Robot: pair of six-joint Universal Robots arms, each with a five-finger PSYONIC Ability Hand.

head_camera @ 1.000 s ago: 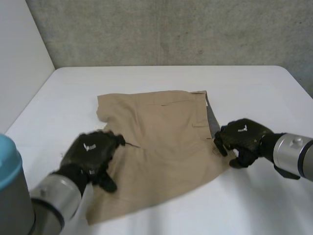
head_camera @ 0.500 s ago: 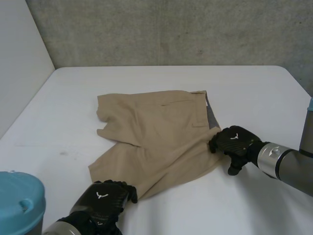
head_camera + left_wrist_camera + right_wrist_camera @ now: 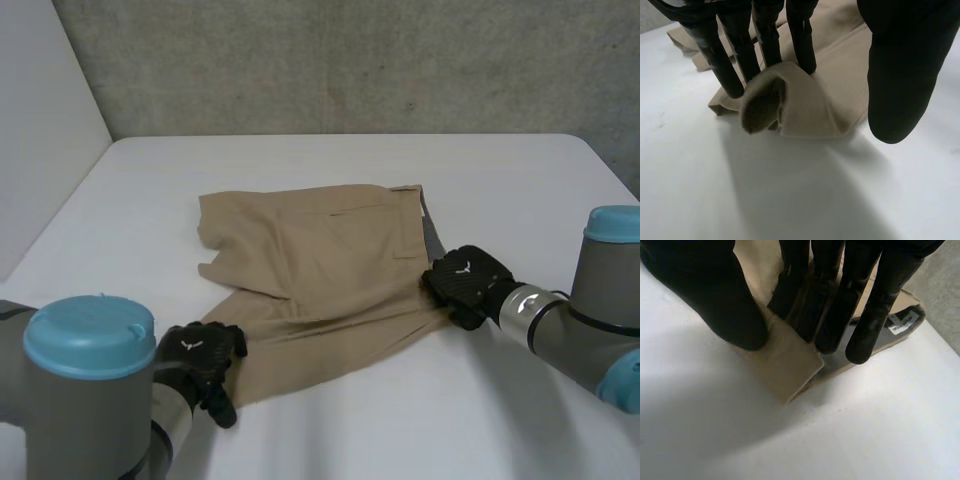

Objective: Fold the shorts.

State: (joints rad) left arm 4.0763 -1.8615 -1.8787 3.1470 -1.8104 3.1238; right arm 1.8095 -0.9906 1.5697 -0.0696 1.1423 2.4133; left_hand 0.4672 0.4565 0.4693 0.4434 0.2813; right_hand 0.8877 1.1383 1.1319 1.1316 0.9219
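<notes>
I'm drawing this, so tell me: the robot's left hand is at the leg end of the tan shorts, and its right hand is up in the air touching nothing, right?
Not quite. The right hand is down on the shorts, pinching their waistband corner, as the right wrist view shows. The left hand is at the leg end.

No legible wording found. A white V-shaped emblem without lettering stands on the back of the left hand [image 3: 195, 355] and of the right hand [image 3: 462, 280]. A white label [image 3: 902, 322] sits on the grey inner waistband of the shorts [image 3: 320, 270]; its print is unreadable.
</notes>
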